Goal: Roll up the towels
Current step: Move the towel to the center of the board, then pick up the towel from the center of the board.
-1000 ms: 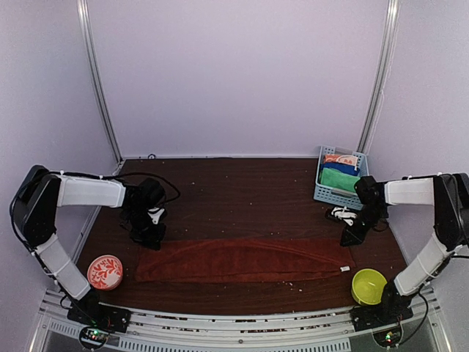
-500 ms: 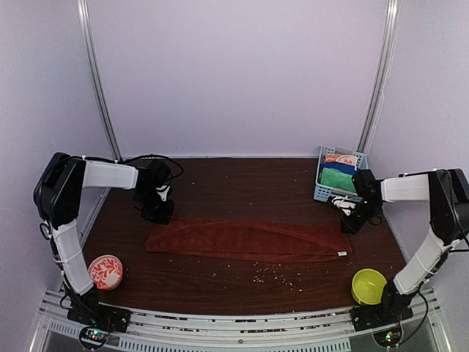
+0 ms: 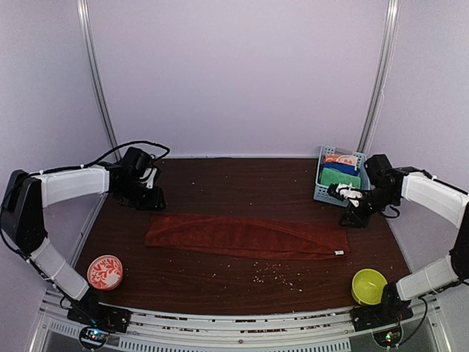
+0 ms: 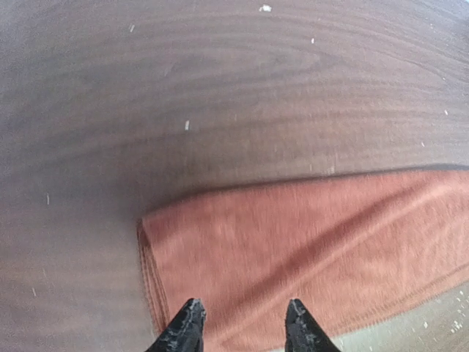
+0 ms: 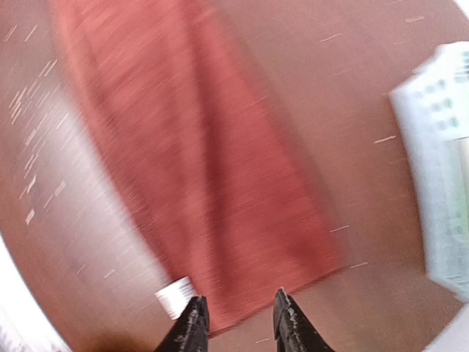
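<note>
The rust-red towel (image 3: pixel 245 236) lies as a long flat strip across the middle of the table, with a white tag (image 3: pixel 339 253) at its right end. My left gripper (image 3: pixel 152 202) hovers open just behind the strip's left end. In the left wrist view its fingertips (image 4: pixel 192 317) stand apart above the towel (image 4: pixel 315 246) with nothing between them. My right gripper (image 3: pixel 355 218) hangs open by the right end. Its own view, blurred, shows the towel (image 5: pixel 212 169) and tag (image 5: pixel 174 297) below the gripper (image 5: pixel 239 309). A green towel (image 3: pixel 338 179) sits in the basket.
A blue-grey basket (image 3: pixel 324 192) holding folded cloths stands at the back right, just behind my right gripper. A red patterned bowl (image 3: pixel 105 271) sits at the front left and a yellow-green bowl (image 3: pixel 368 284) at the front right. Crumbs (image 3: pixel 271 273) dot the table in front of the towel.
Both grippers dragged the red towel away from the near edge, then opened and let go of its ends. The left one lifted toward the back of the table, the right one lifted back toward the basket.
</note>
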### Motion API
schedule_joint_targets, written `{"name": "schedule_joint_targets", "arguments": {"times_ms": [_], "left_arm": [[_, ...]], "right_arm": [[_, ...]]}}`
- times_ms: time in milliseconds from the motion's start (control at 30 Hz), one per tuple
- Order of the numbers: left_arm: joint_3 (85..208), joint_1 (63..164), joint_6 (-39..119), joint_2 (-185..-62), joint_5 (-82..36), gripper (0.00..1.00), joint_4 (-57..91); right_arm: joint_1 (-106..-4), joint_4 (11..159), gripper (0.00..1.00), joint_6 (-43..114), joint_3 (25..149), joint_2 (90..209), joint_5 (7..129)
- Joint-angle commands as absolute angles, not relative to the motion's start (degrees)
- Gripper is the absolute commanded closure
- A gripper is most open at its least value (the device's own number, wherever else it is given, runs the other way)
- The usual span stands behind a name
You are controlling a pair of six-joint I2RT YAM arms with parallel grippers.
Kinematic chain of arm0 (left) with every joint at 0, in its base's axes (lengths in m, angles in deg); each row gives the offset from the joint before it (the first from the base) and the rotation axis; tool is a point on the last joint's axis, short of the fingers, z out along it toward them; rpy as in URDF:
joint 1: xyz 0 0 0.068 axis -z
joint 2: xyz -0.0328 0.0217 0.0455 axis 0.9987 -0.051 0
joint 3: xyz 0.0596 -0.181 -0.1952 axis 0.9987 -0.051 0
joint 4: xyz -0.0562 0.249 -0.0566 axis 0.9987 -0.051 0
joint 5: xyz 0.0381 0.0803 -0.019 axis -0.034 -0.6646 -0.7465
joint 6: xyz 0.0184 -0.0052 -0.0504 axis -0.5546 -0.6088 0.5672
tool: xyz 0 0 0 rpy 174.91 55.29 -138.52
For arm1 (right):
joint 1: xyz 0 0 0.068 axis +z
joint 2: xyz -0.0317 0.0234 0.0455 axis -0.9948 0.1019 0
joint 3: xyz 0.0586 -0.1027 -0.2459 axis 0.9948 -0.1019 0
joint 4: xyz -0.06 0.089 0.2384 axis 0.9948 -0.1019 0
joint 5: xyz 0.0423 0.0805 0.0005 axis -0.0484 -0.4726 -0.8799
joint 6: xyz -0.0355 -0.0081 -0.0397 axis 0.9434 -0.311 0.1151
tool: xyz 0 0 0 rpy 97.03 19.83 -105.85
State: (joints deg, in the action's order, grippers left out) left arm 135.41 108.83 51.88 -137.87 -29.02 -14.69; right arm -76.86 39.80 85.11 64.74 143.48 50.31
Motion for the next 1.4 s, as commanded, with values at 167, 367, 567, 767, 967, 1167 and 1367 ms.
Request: {"name": "schedule_joint_targets", "arguments": {"times_ms": [167,367,567,767,967,1167,1367], "left_arm": [[127.84,105.3,60.25,-132.73,-26.57,0.64,-24.1],[124.5,101.49,60.82,-134.18,-20.57,0.74,-26.33],[124.3,101.48,60.82,-135.71,-19.72,0.74,-26.06],[122.92,101.49,60.89,-137.82,-20.31,0.75,-24.86],[121.94,101.49,61.34,-137.92,-19.97,0.77,-23.19],[120.33,101.49,61.71,-138.45,-18.45,0.83,-19.13],[120.52,101.49,61.76,-138.44,-18.14,0.92,-17.32]], "right_arm": [[-73.65,34.01,0.64,95.13,55.29,137.45,56.93],[-72.11,35.15,0.65,95.43,53.7,138.37,58.77],[-71.33,36.35,0.65,95.44,52.78,138.43,58.19],[-71.15,36.4,0.65,95.5,52.65,139.34,57.6],[-71.1,36.44,0.65,95.75,52.46,139.56,57.0],[-71.05,36.07,0.65,96.42,52.22,140.92,55.56],[-71.06,34.09,0.6,97.41,53.5,140.97,53.59]]}}
